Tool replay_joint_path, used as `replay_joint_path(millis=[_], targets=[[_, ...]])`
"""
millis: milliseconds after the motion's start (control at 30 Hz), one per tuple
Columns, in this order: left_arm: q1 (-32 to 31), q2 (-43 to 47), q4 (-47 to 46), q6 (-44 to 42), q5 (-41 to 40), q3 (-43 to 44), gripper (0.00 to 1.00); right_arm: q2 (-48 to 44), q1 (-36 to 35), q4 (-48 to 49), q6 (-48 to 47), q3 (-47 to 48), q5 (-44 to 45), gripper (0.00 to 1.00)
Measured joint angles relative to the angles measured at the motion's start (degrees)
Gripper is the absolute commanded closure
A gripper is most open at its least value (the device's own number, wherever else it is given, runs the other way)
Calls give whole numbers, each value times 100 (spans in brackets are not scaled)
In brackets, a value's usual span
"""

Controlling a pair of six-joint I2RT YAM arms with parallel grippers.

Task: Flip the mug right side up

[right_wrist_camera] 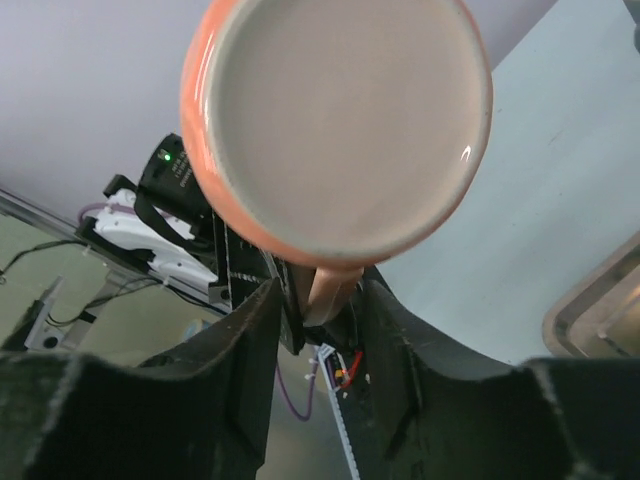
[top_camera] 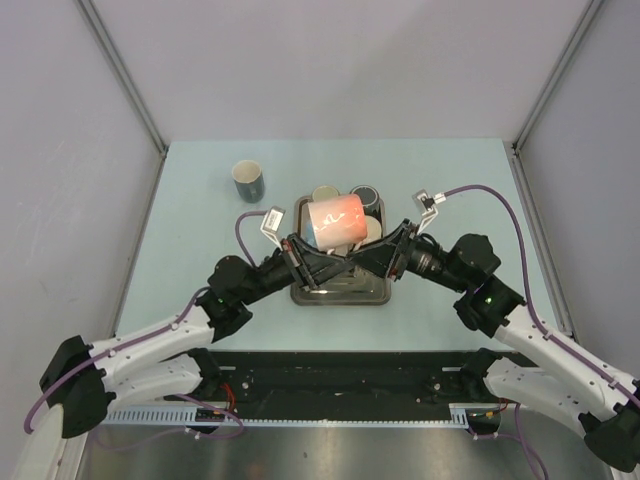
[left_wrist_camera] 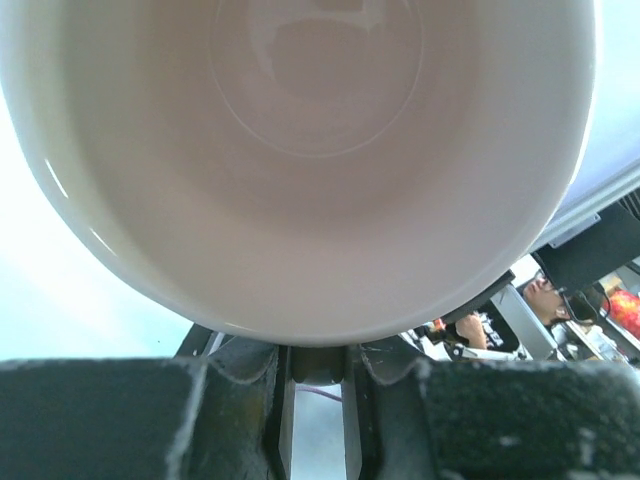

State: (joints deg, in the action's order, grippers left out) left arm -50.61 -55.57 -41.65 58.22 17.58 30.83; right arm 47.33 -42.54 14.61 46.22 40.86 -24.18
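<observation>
Arms angle inward, left fingers (top_camera: 320, 265) meeting right fingers (top_camera: 368, 255) tip-to-tip.

No readable text is showing anywhere; the white tags (top_camera: 271, 219) by the wrists are appearing illegibly small.

Left arm (top_camera: 150, 345) and right arm (top_camera: 560, 355): white shell segments in the bottom corners of the frame, black joints and forearms toward centre. Purple cables (top_camera: 497, 192) run to white tabs (top_camera: 270, 220) near the wrists. Fingers (right_wrist_camera: 240, 400) are matte black and coarse-textured.
</observation>
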Motion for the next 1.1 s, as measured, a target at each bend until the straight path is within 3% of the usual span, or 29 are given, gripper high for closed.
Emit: replay_joint_path(millis=[333,500,600,700,800,1100], targets=[[4,271,136,-144,-442,-116,100,-4,-15,-323,-177,111,-26,30],[105,667,623,-389,-608,-120,100,-142,59,-748,-306,317,-22,25],[476,1121,1158,-553,-643,-120,100,-481,221,-1176,-450,409,-15,23],[1169,1604,1904,-723,-684,-70,100,-929,376,-1812,-638,542,96,23],[1910,1834,3298,-1145,-1021,415,100,-1132,420,-2476,-876,796,345,25],[2710,645,6677,-2463,-3091,2647,100,-925,-2,-4266,-1414,1005,2177,23]])
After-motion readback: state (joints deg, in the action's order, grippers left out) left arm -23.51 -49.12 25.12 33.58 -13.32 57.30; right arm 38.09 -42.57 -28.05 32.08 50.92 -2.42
